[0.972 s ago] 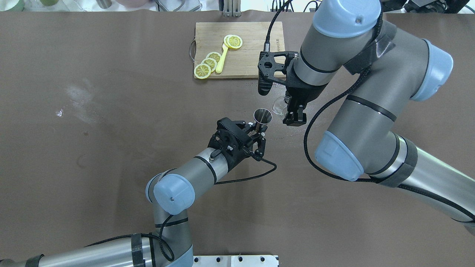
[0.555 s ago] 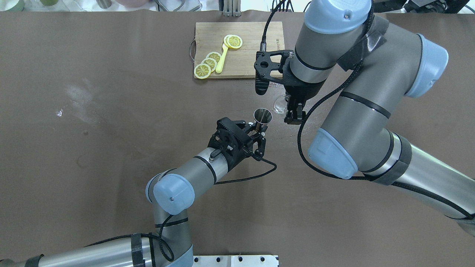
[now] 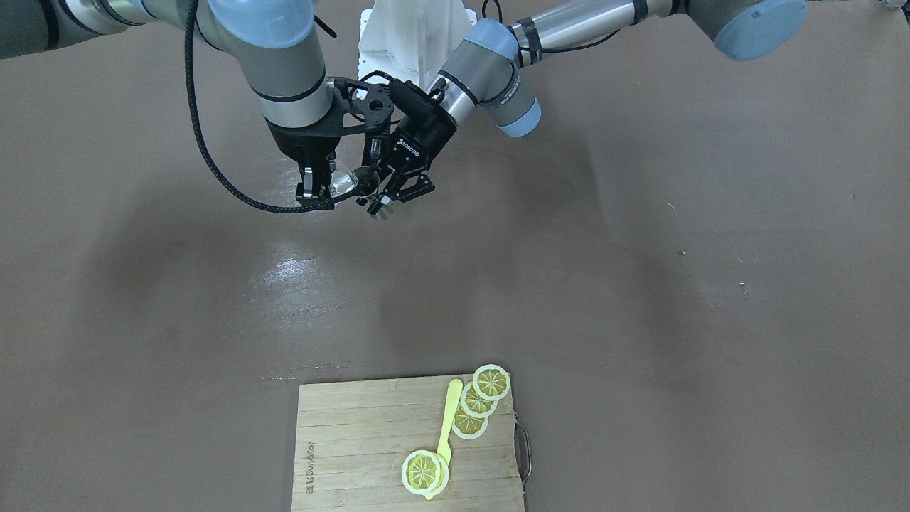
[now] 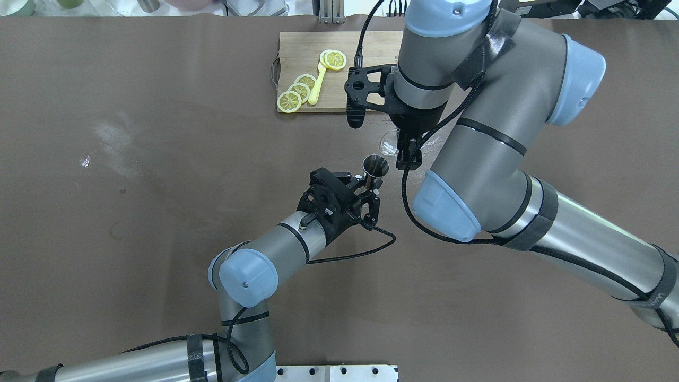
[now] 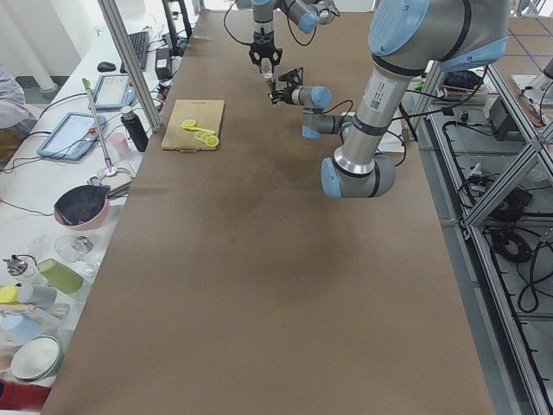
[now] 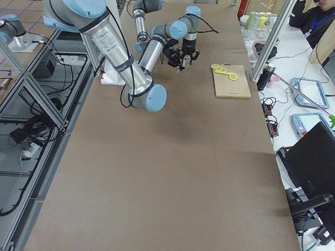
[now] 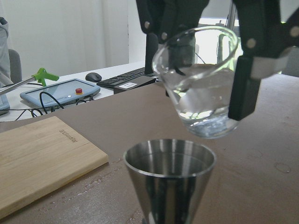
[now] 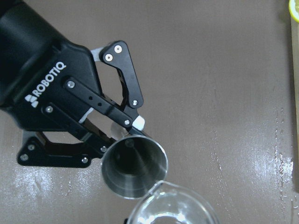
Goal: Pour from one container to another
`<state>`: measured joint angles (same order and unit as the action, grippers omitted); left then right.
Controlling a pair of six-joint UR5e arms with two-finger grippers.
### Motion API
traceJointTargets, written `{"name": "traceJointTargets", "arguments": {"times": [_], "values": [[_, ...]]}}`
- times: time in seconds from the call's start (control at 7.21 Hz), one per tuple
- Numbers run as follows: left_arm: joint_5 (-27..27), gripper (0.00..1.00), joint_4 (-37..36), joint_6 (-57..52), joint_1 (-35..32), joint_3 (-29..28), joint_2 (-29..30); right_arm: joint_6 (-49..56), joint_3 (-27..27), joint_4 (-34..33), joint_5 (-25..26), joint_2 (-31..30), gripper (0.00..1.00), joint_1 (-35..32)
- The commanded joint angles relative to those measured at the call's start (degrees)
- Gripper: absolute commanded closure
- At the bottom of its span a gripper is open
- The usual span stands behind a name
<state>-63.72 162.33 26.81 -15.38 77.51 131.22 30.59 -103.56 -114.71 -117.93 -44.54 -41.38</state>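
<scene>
A silver hourglass-shaped jigger (image 4: pixel 375 165) (image 3: pixel 370 178) stands upright above the brown table, with my left gripper (image 4: pixel 372 187) (image 3: pixel 384 196) shut on its narrow waist. The jigger's open mouth (image 8: pixel 134 166) (image 7: pixel 169 161) faces up. My right gripper (image 4: pixel 405 152) (image 3: pixel 319 188) is shut on a small clear glass (image 4: pixel 389 142) (image 3: pixel 343 179). The glass (image 7: pixel 201 88) hangs just above and beside the jigger's rim. It is tilted, with its lip (image 8: pixel 170 205) leaning toward the jigger's mouth. The glass holds some clear liquid.
A wooden cutting board (image 4: pixel 360 87) (image 3: pixel 348 441) with lemon slices (image 4: pixel 295 94) and a yellow spoon (image 4: pixel 317 85) lies beyond the grippers. A wet sheen (image 3: pixel 298 270) marks the table between the grippers and the board. The right arm's large elbow (image 4: pixel 477 175) overhangs the table's right half.
My right arm has swung left, bringing the glass from beside the jigger to just over its rim. The left arm and jigger have stayed still.
</scene>
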Motion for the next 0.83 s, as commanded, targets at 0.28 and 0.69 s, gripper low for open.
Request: {"name": "traceJointTargets", "arguments": {"times": [0.28,0.69], "values": [[0.00,1.00,0.00,0.00,0.00,0.01,0.00,4.56,0.91,-5.25,2.26,1.82,1.00,1.56],[0.09,1.00,0.00,0.00,0.00,0.01,0.00,8.07,0.64,-9.90,2.97,3.23,1.00,2.45]]}}
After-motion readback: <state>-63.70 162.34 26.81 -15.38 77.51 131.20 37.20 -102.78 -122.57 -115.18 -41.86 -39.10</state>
